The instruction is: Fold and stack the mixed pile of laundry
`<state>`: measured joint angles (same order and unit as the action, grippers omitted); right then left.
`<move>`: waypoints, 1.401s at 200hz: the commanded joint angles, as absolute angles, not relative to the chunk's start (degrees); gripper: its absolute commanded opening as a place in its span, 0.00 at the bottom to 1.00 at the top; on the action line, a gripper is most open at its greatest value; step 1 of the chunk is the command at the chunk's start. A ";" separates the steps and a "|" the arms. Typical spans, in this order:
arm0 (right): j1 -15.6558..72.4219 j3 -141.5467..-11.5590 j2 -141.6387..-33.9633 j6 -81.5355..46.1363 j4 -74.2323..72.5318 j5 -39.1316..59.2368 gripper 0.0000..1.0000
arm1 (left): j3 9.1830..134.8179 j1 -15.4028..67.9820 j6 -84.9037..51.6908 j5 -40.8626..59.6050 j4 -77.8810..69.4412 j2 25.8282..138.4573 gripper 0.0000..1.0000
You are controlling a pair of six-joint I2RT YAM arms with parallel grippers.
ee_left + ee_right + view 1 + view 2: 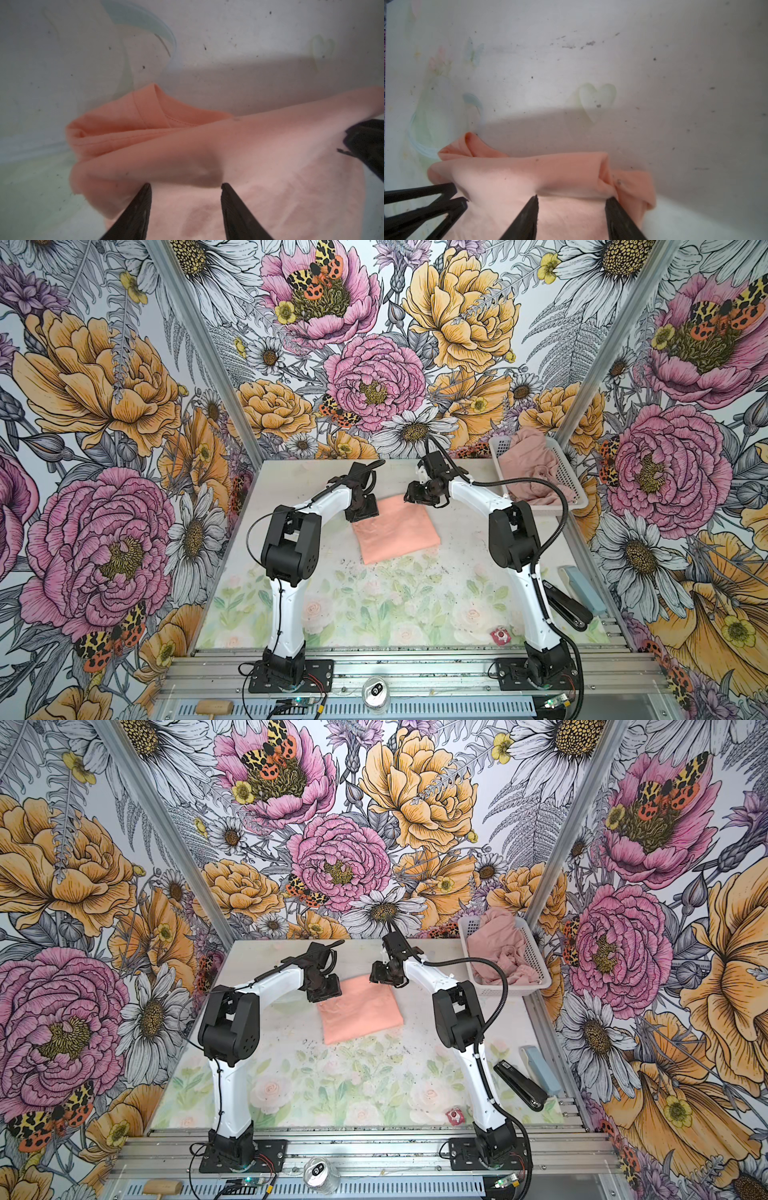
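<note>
Folded T-shirt lay flat at the back middle of the table. The left gripper and right gripper each had fingers apart, tips on the shirt's far edge. Pink garment sat crumpled in the basket, unfolded. About half the job, and the stacking, appeared left.

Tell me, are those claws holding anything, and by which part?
Nothing seems held: the left claw and right claw both stand with jaws apart over the far folded edge of the peach-orange T-shirt, which lies on the table.
</note>
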<state>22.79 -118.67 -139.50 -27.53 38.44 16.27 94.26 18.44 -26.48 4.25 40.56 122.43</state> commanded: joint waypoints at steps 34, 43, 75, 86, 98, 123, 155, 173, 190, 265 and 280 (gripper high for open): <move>22.43 -114.16 -138.48 -30.04 37.53 11.69 0.53 | 97.01 17.40 -23.32 2.37 39.88 125.74 0.56; 22.49 -112.96 -137.66 -30.53 37.52 11.56 0.53 | 97.35 17.48 -22.97 2.37 39.98 126.26 0.56; 22.91 -107.98 -134.12 -32.39 37.44 10.00 0.52 | 98.99 17.50 -21.94 2.19 40.08 127.95 0.56; 22.94 -106.38 -132.74 -33.07 37.44 9.15 0.51 | 99.70 17.40 -21.56 1.99 40.21 128.47 0.56; 22.95 -104.91 -130.99 -33.56 37.37 8.19 0.51 | 100.43 17.40 -21.21 1.78 40.49 128.71 0.56; 22.81 -103.41 -127.52 -34.05 37.44 7.30 0.52 | 101.25 17.76 -21.01 1.85 40.94 127.41 0.59; 22.25 -101.72 -121.62 -34.78 37.69 6.38 0.53 | 100.64 20.02 -21.03 0.86 41.94 122.36 0.72; 21.75 -100.69 -118.13 -34.79 38.20 6.07 0.54 | 98.67 22.44 -22.67 0.12 42.02 118.95 0.89; 21.37 -99.20 -115.53 -34.44 38.67 6.38 0.55 | 96.86 25.40 -24.54 -1.27 42.10 116.96 0.99; 20.42 -86.34 -106.70 -32.62 38.51 5.42 0.58 | 98.49 33.75 -34.94 -3.60 42.16 123.68 0.99; 19.75 -84.29 -105.30 -32.22 38.47 5.19 0.58 | 99.13 34.62 -34.92 -2.90 43.34 125.60 0.98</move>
<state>20.67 -86.87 -109.19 -33.39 37.76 6.68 97.30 33.74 -32.62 -1.76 41.80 122.65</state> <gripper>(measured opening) 0.578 0.989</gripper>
